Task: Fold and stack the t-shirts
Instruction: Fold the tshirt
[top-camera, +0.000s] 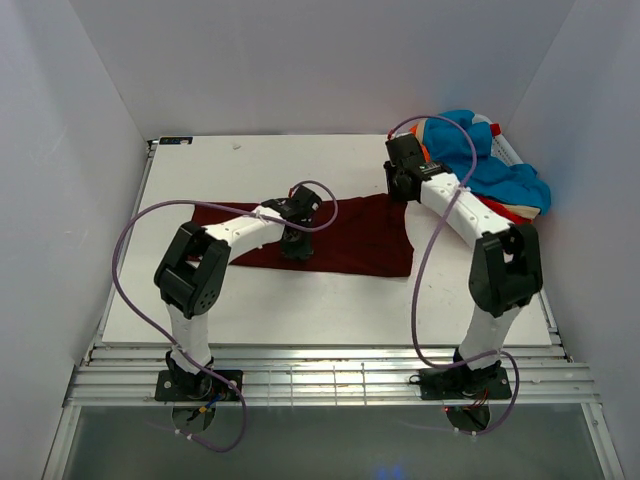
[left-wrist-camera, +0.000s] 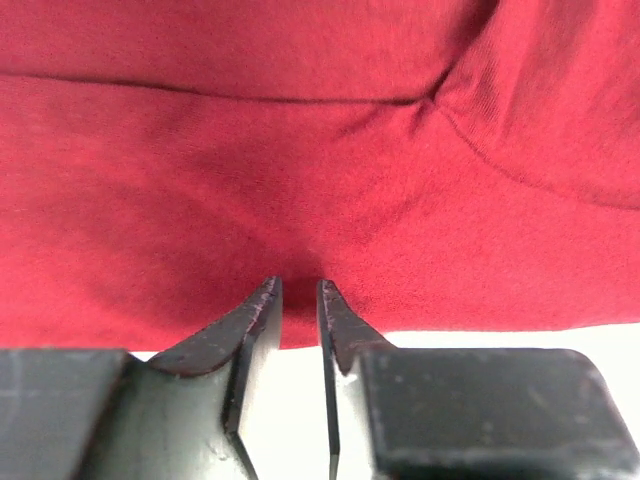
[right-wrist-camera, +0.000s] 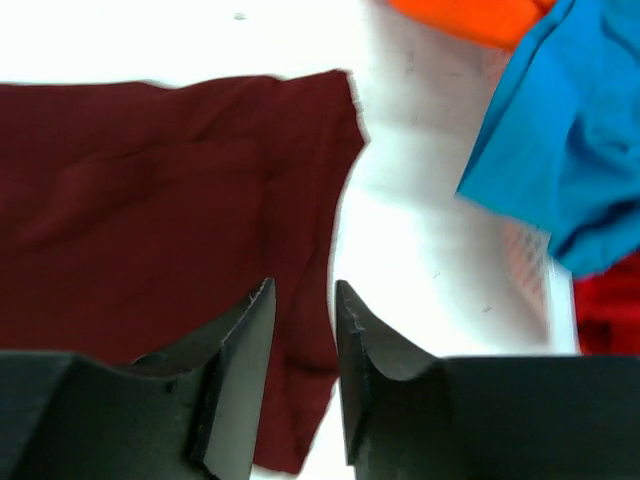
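The left tool (left-wrist-camera: 298, 285) is open just above the maroon t-shirt (top-camera: 360, 235) edge, probably for folding. The right tool (right-wrist-camera: 303, 290) hovers slightly apart, holding nothing.

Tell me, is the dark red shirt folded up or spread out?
Spread out: the maroon shirt lies wide and flat on the table, not bundled. Any half-fold, cannot tell.

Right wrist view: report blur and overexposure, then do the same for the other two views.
Right wrist view: the table is blown out to white; the maroon shirt and blue shirt look soft. Left wrist view: evenly lit, the cloth's knit visible. Top external view: sharp, even light, faint shadows only.
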